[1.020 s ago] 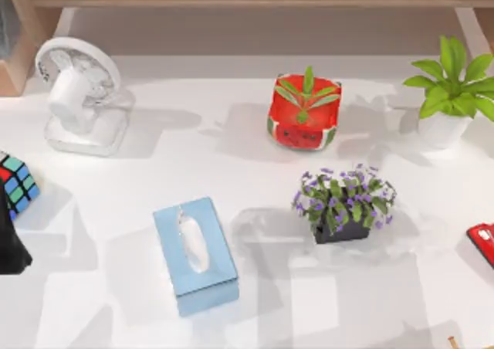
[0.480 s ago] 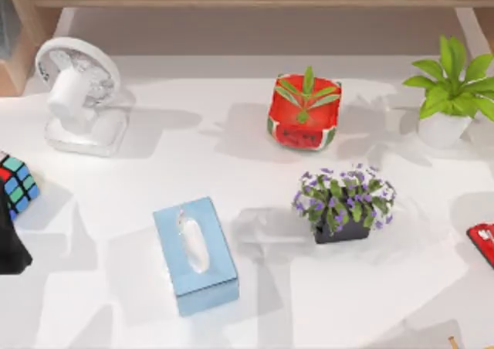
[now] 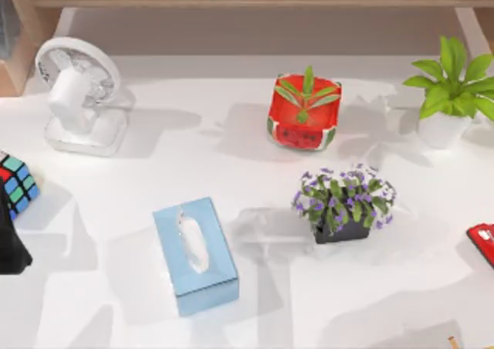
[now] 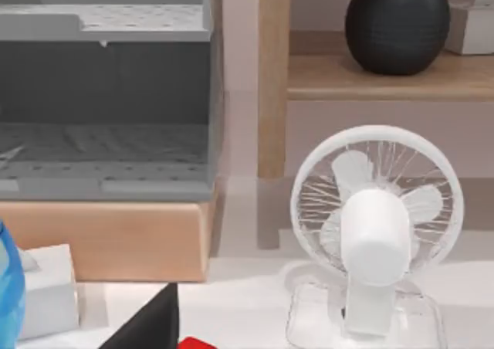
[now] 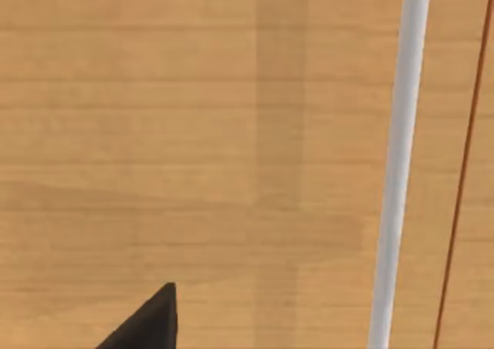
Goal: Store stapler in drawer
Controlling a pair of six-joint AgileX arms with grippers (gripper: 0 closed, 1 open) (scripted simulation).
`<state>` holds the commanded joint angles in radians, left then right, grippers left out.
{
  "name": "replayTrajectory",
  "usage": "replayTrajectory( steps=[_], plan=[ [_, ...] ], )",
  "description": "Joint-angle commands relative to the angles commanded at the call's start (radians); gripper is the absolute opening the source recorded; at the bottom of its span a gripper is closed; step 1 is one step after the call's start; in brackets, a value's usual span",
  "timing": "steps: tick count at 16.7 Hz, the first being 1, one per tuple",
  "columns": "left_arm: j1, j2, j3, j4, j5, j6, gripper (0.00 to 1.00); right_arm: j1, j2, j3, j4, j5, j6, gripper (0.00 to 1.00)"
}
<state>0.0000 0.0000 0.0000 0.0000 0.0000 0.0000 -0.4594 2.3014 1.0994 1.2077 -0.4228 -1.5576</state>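
At the top view's left edge a black piece of the left arm [image 3: 11, 249] juts onto the white table [image 3: 262, 303], just beside a multicoloured puzzle cube [image 3: 17, 184]. I cannot tell whether that hand is wide or narrow. From the left wrist, one dark fingertip [image 4: 150, 326] shows low in the picture, facing a white desk fan [image 4: 377, 233], a grey open drawer unit on a pale wooden base [image 4: 108, 102] and a round black vase on a wooden shelf [image 4: 397, 23].

The right wrist looks at pale wood planking [image 5: 193, 133] with a white vertical bar [image 5: 397, 164] across it, a dark fingertip [image 5: 150, 322] in the corner; its grip I cannot tell either.

The small glossy red stapler with a black edge [image 3: 484, 241] lies at the table's right edge, partly cut off, well apart from the light blue tissue box [image 3: 194, 255]. Between them stands a dark planter of purple flowers [image 3: 343, 202]; behind it a red watermelon-patterned pot [image 3: 303, 116]. No writing is readable anywhere.
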Motion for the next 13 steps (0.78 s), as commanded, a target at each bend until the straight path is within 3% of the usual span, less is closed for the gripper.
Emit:
replayTrajectory(
  steps=[13],
  plan=[
    [0.000, 0.000, 0.000, 0.000, 0.000, 0.000, 1.00, 0.024, 0.052, 0.115, -0.063, 0.024, -0.001, 1.00]
  ],
)
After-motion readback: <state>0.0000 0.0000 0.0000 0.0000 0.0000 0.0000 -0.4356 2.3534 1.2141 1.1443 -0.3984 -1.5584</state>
